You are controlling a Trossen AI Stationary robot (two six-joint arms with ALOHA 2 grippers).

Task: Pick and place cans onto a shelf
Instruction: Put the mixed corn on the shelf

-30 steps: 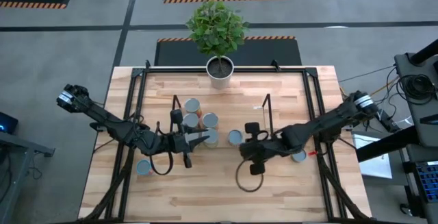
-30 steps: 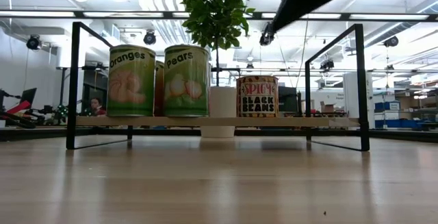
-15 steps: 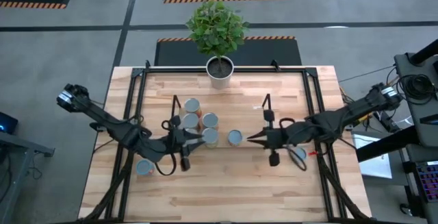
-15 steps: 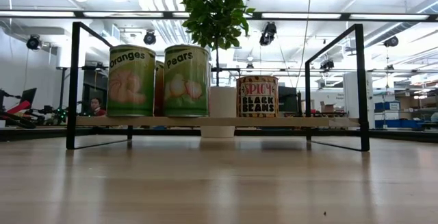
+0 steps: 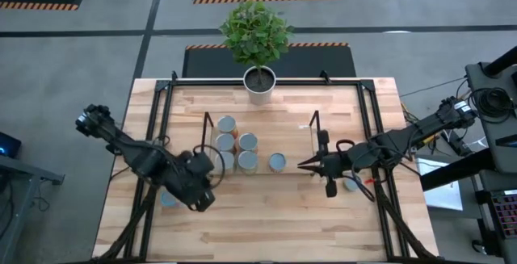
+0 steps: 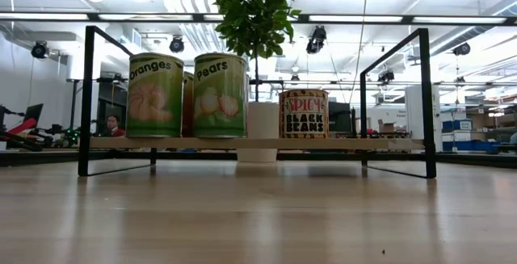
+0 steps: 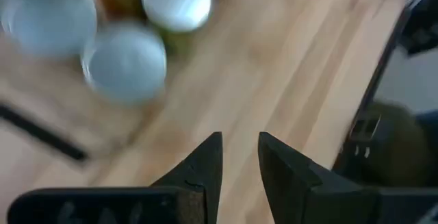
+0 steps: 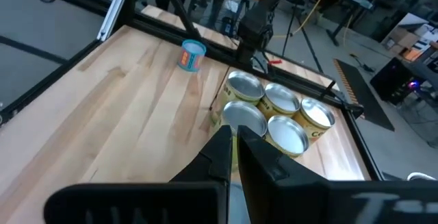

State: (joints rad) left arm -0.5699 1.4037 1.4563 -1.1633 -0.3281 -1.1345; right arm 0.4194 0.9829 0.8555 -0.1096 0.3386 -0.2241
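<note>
Three labelled cans stand on the shelf (image 6: 242, 144): Oranges (image 6: 154, 95), Pears (image 6: 220, 94), Spicy Black Beans (image 6: 304, 113). Left gripper (image 5: 199, 193), near the table's left edge, fingers slightly parted, empty. Right gripper (image 5: 305, 165), closed and empty, right of the shelf cans.

The wooden table (image 5: 266, 215) carries a white plant pot (image 5: 260, 85) at its far edge, the shelf (image 6: 258, 144) mid-table bearing 6 cans (image 5: 235, 151), and 1 blue can (image 8: 192, 55) near the left edge.

Robotics lab: equipment racks (image 6: 464, 131), cables (image 8: 316, 8).
</note>
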